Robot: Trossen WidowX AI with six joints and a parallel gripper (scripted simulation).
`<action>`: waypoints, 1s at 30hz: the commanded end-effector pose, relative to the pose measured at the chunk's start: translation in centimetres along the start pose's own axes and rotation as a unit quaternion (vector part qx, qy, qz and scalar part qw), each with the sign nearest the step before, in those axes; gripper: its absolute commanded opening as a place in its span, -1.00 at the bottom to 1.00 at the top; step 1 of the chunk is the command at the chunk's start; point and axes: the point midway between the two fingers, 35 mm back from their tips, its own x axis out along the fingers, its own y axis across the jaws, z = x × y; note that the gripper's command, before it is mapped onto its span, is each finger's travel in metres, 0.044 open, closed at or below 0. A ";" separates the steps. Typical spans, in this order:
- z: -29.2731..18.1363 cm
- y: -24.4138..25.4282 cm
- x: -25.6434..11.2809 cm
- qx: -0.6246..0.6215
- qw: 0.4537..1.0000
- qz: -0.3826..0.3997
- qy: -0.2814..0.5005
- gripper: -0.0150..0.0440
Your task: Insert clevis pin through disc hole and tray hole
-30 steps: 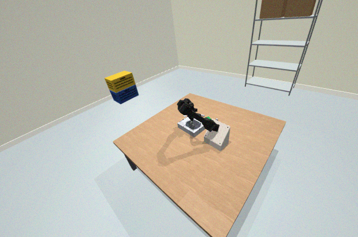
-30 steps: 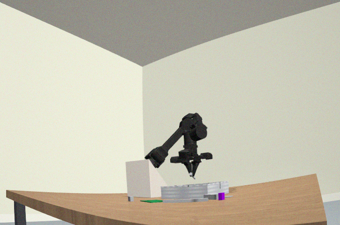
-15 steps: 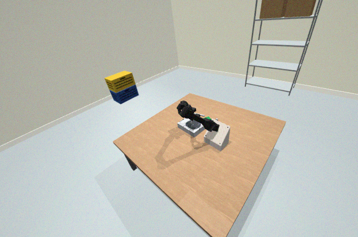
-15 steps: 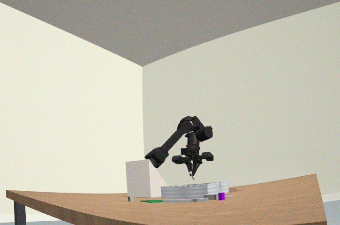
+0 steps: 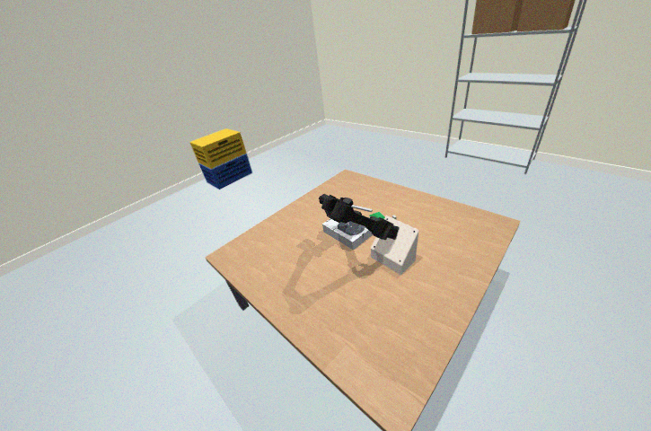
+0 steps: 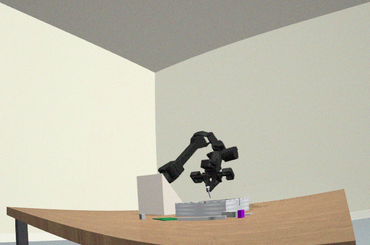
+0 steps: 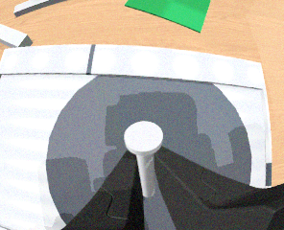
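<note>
Wrist view: tool (image 5: pixel 342 227) (image 6: pixel 209 190) (image 7: pixel 144 156) pinching pin (image 6: pixel 208 191) (image 7: pixel 147 174) just under head, shank hanging over disc (image 5: pixel 350 228) (image 7: pixel 77 139) in tray (image 5: pixel 354 243) (image 6: pixel 201 209) (image 7: pixel 41 59). Steel, so probably stiff, slick, lightish; round shank could swivel. Grip high near head looks right imo, tip stays free. Disc likely rigid, slides easily if nudged.

From here the counter (image 5: pixel 376 314) (image 6: pixel 90 221) (image 7: pixel 276 19) looks like smooth, pale-grained wood right to its corners; the tray (image 5: pixel 355 242) (image 6: pixel 199 210) (image 7: pixel 32 59) is bright metal, the disc (image 5: pixel 357 229) (image 7: pixel 75 134) duller grey, the arm (image 5: pixel 358 217) (image 6: pixel 188 153) matt black.
</note>
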 end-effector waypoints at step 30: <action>-1.8 -0.3 0.4 0.008 0.966 0.001 -0.260 -0.49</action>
